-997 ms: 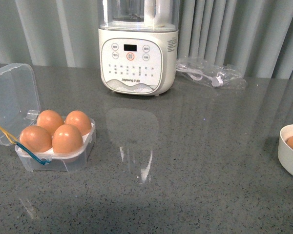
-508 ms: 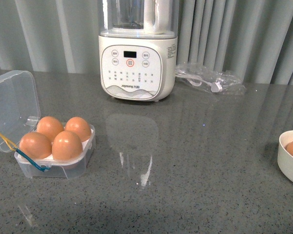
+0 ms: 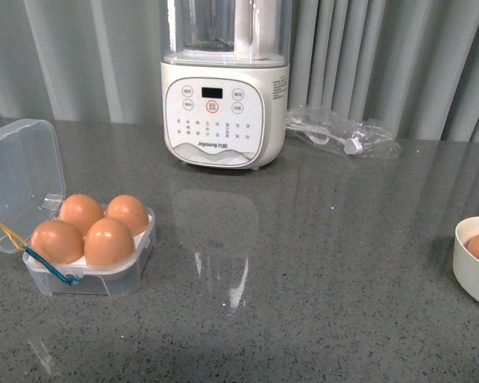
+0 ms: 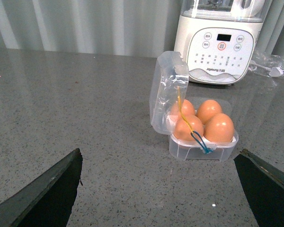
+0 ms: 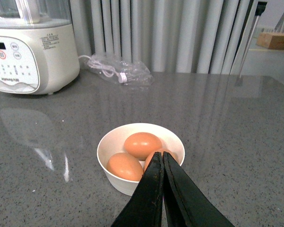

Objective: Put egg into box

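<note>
The clear plastic box (image 3: pixel 104 275) stands at the table's left with its lid (image 3: pixel 20 179) open, and four brown eggs (image 3: pixel 108 239) sit in it. It also shows in the left wrist view (image 4: pixel 199 149), with blue and yellow cords across its front. My left gripper (image 4: pixel 161 189) is open and empty, a short way in front of the box. My right gripper (image 5: pixel 162 158) is shut and empty, its tips over the near rim of a white bowl (image 5: pixel 114 172) holding three brown eggs (image 5: pixel 142 144). Neither arm shows in the front view.
A white blender (image 3: pixel 223 96) stands at the back centre. A clear plastic bag (image 3: pixel 343 132) with a cable lies behind it to the right. The white bowl (image 3: pixel 471 271) sits at the table's right edge of view. Grey curtains hang behind.
The front view has shifted slightly, so the box, blender and bowl sit a little lower in the picture than a second ago. Nothing on the table has moved.
</note>
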Controlling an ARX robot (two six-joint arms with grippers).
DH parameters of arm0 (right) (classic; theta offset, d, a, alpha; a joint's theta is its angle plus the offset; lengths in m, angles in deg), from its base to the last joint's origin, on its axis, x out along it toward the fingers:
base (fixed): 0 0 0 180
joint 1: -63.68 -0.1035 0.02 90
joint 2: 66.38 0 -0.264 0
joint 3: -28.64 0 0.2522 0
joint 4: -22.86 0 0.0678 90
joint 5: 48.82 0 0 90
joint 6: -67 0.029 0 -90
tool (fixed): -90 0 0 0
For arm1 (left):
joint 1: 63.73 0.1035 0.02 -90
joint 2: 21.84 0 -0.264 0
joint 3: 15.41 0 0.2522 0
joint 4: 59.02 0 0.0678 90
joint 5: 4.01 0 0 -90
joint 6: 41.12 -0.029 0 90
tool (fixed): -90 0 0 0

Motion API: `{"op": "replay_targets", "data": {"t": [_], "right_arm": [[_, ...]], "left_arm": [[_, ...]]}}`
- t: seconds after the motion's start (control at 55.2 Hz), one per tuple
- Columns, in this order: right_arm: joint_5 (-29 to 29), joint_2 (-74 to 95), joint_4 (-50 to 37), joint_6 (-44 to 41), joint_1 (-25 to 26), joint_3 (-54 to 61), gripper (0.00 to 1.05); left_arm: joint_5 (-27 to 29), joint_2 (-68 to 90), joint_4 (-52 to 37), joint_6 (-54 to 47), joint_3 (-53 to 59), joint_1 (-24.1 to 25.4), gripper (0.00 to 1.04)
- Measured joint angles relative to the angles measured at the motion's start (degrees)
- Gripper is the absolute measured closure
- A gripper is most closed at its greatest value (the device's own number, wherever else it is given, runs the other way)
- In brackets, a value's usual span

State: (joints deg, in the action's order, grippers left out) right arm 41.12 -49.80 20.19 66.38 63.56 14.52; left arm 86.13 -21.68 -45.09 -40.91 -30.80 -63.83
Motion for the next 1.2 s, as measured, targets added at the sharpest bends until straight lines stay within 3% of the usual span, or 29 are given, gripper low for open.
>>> {"op": "replay_targets", "data": {"t": [0.399,0.526,0.725,0.906,1.196], "right_arm": [[0.0,-6.7,6.4,0.0,0.0,0.2,1.02],[0.1,-14.7,16.0,0.0,0.0,0.1,1.02],[0.1,-16.3,16.4,0.0,0.0,0.1,1.01],[0.1,-16.3,16.4,0.0,0.0,0.1,0.67],[0.1,-16.3,16.4,0.0,0.0,0.1,0.21]], "left_arm": [[0.0,0.0,0.0,0.0,0.0,0.0,0.07],[0.0,0.0,0.0,0.0,0.0,0.0,0.07],[0.0,-0.1,0.0,0.0,0.0,0.0,0.07],[-0.1,-0.1,0.0,0.0,0.0,0.0,0.07],[-0.1,-0.1,0.0,0.0,0.0,0.0,0.07]]}}
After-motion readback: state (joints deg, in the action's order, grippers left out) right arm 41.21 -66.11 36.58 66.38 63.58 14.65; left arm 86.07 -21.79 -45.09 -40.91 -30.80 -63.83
